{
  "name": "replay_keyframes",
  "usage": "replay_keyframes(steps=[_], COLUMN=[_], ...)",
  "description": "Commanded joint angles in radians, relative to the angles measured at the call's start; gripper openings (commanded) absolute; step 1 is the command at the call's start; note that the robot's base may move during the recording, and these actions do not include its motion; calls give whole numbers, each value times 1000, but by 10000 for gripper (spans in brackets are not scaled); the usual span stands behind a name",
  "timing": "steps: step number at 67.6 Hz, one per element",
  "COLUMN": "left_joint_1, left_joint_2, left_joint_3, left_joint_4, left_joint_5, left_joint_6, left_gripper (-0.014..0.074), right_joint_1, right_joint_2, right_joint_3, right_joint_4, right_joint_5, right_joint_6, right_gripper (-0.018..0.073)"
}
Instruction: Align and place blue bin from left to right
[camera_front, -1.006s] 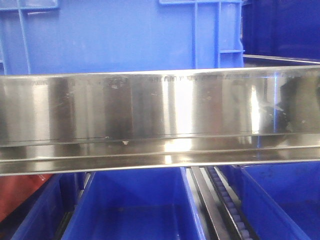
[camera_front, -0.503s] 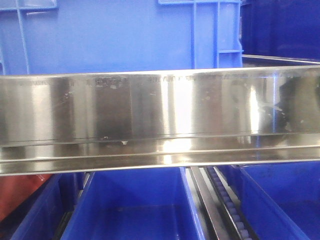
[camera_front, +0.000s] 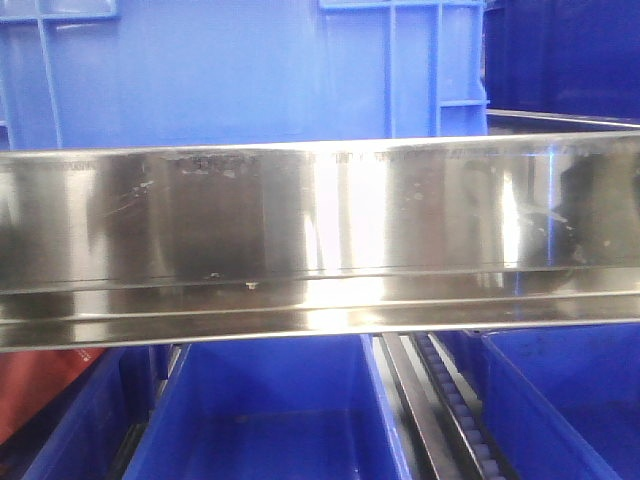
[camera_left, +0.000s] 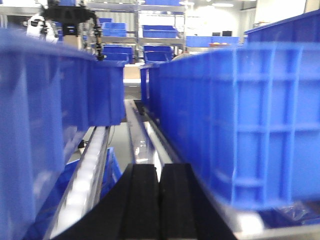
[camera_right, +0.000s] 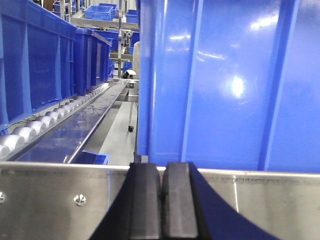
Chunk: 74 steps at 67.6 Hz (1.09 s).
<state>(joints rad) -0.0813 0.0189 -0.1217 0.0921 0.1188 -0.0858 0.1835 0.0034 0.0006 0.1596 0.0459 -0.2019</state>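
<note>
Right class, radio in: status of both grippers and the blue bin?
Left gripper shut, empty. Right gripper shut, empty. Blue bin on shelf behind steel rail, ungrasped.

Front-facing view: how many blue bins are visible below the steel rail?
3: the left bin cut by the frame edge, the middle bin, and the right bin. The steel rail may hide others.

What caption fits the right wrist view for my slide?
Right gripper, black jaws shut and empty, faces the large bright-blue plastic bin behind a steel rail.
</note>
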Motion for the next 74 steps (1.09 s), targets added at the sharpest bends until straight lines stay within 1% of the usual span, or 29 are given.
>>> replay_keyframes(steps=[1,9,18,23,25,27,35,43,74], left_joint_1=[6,6,6,6,6,6,6,6,6], left_joint_2=[-19,-19,-19,-19,-19,-19,-19,-19,-19], left_joint_3=[40,72,121,122,122,122,122,122,122], left_joint_4=[-5,-5,-31,-50,-61,-61,-63,-63,-63], left_joint_5=[-27,-30,-60,-93,-79,-70,-101,-106,-106], left_joint_6=[5,5,5,7,7,9,9,34,34], left_gripper=[-111,-111,-111,-111,-111,-111,-111,-111,-111], right_joint_1=[-5,-5,-5,-5,-5,-5,-5,-5,-5], right_joint_2=[-3,-3,-3,-3,-3,-3,-3,-3,-3], right_joint_3=[-1,-1,-1,-1,-1,-1,-1,-1,-1], right_joint_4=[6,6,6,6,6,6,6,6,6], right_joint_5=[-9,-9,-9,-9,-9,-9,-9,-9,-9], right_joint_6=[-8,-8,-8,-8,-8,-8,-8,-8,-8], right_gripper=[-79,-79,-79,-79,-79,-79,-79,-79,-79])
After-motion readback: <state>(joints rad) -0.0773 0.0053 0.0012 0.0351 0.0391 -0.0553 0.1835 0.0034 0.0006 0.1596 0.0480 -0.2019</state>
